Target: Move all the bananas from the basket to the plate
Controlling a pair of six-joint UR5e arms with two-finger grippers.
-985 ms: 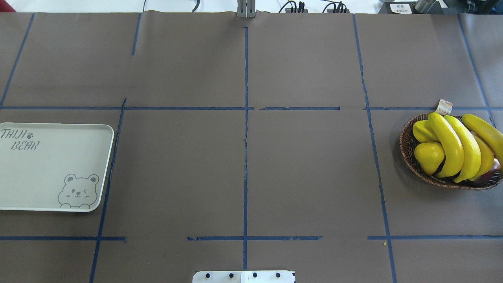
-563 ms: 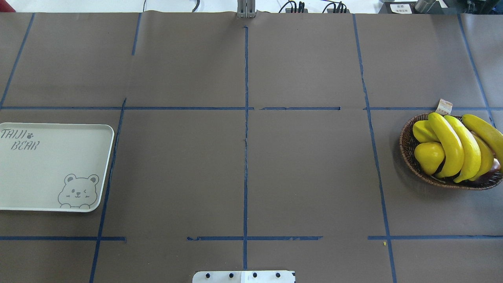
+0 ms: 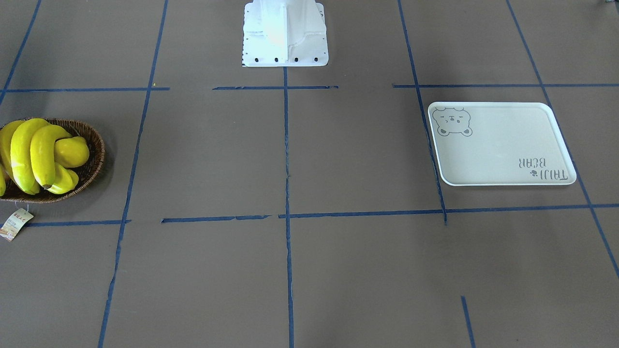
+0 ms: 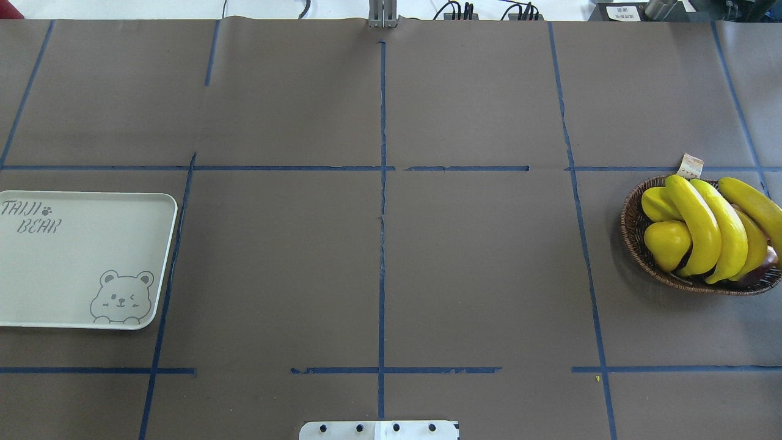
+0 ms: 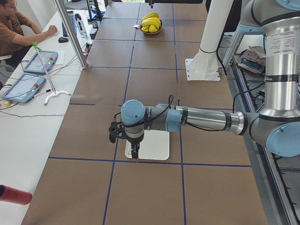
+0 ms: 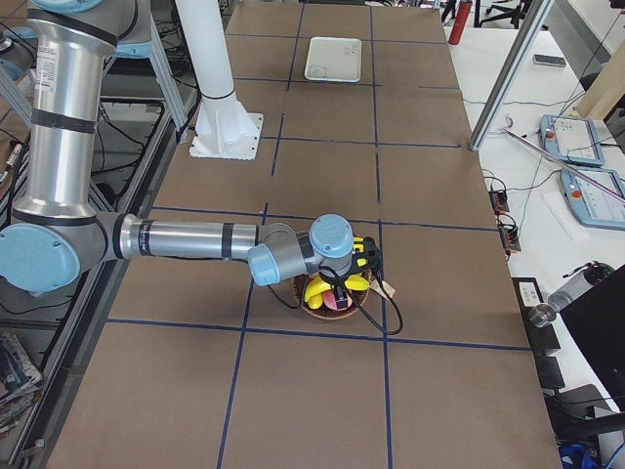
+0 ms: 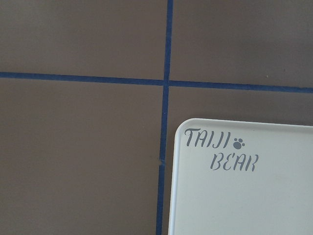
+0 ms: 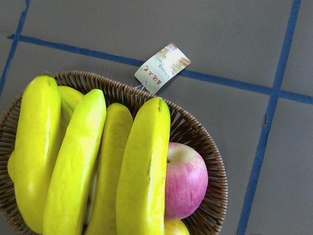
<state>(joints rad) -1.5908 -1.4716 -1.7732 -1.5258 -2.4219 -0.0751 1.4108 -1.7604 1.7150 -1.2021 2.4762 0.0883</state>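
Note:
Several yellow bananas [image 4: 696, 223] lie side by side in the brown wicker basket [image 4: 629, 214] at the table's right edge; they also show in the front view [image 3: 29, 150] and close up in the right wrist view [image 8: 142, 171]. The white bear-print plate [image 4: 73, 256] lies bare at the left edge, and its corner shows in the left wrist view [image 7: 244, 196]. My left gripper [image 5: 136, 151] hangs above the plate. My right gripper [image 6: 336, 285] hangs above the basket. I cannot tell whether either is open or shut.
In the basket there are also a red-pink apple [image 8: 188, 178], a round yellow fruit [image 4: 666, 241] and a ridged yellow fruit [image 4: 658, 205]. A paper tag [image 4: 691, 165] lies behind the basket. A white post stands at the middle of the table's near edge. An operator [image 5: 18, 28] sits at a side desk.

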